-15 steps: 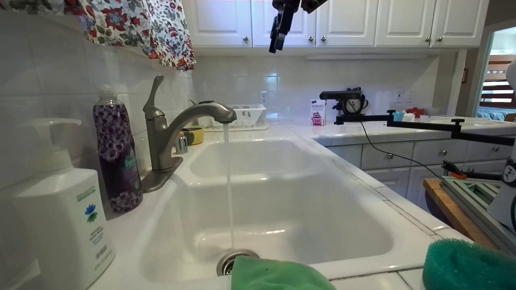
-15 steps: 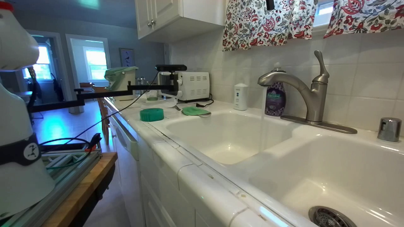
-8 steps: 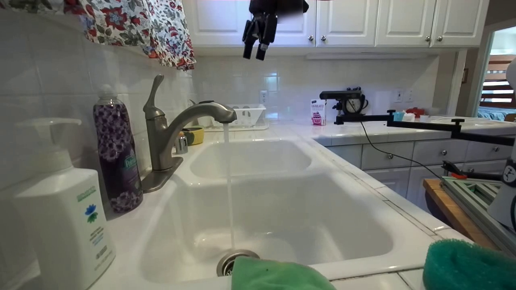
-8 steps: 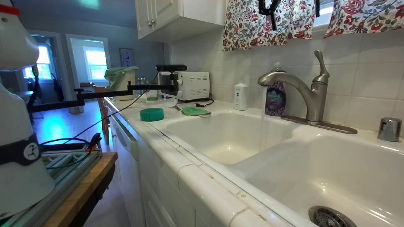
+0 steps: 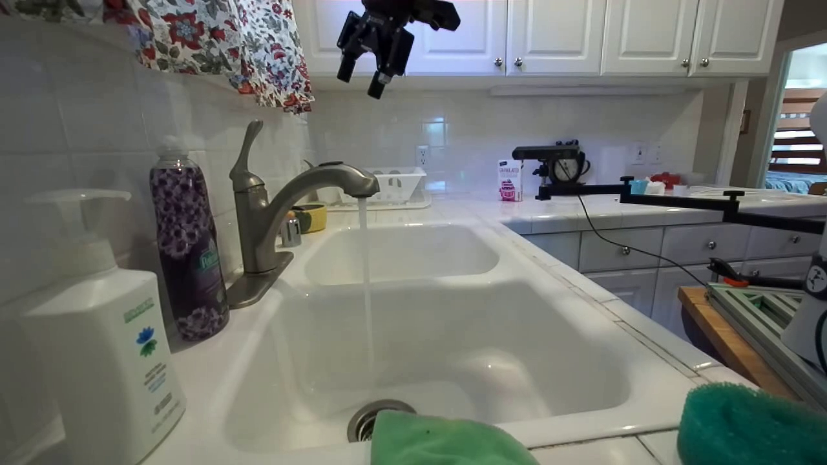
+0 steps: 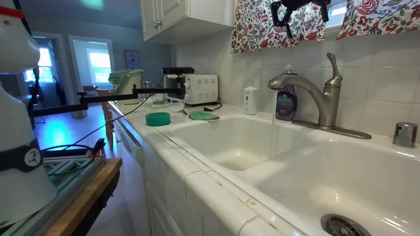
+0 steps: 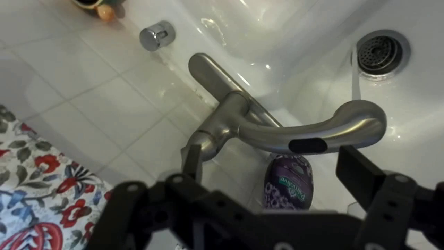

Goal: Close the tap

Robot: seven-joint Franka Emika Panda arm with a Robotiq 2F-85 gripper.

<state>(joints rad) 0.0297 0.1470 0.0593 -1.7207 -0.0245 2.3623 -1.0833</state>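
White-tiled kitchen wall [image 6: 387, 75], white double sink [image 5: 465, 329], floral curtain [image 6: 252, 29] hanging above. Tap [image 5: 251, 226] stands upright at the sink's back edge in all three views, water on: thin stream [image 5: 367, 290] dropping to six o'clock in both exterior views. Gripper [image 5: 362, 79] hangs over it, apart, at one o'clock from the tap in an exterior view; fingers [image 7: 359, 173] spread wide, clearest in the wrist view. Lever [image 5: 246, 152] points up, leaning to one o'clock in an exterior view (wrist view: largely masked by a fingertip). Wrist view looks down on the spout [image 7: 312, 132], tip toward three o'clock, and shows a drain [image 7: 380, 52] at two with the stream along its nine o'clock edge; an exterior view blocks that drain with the sink divider [image 6: 288, 160] but gives the neighbouring basin's strainer [image 6: 344, 226] at six from the tap. Purple bottle [image 5: 190, 252] beside the tap in all three views; wrist view catches its label in the gap between the fingers, at six o'clock of the spout. Dish rack [image 5: 406, 187] and pink-and-white carton [image 5: 510, 181]: in an exterior view, toward three o'clock from the tap. White boxy appliance [image 6: 201, 88]: in an exterior view, nine o'clock from the tap.
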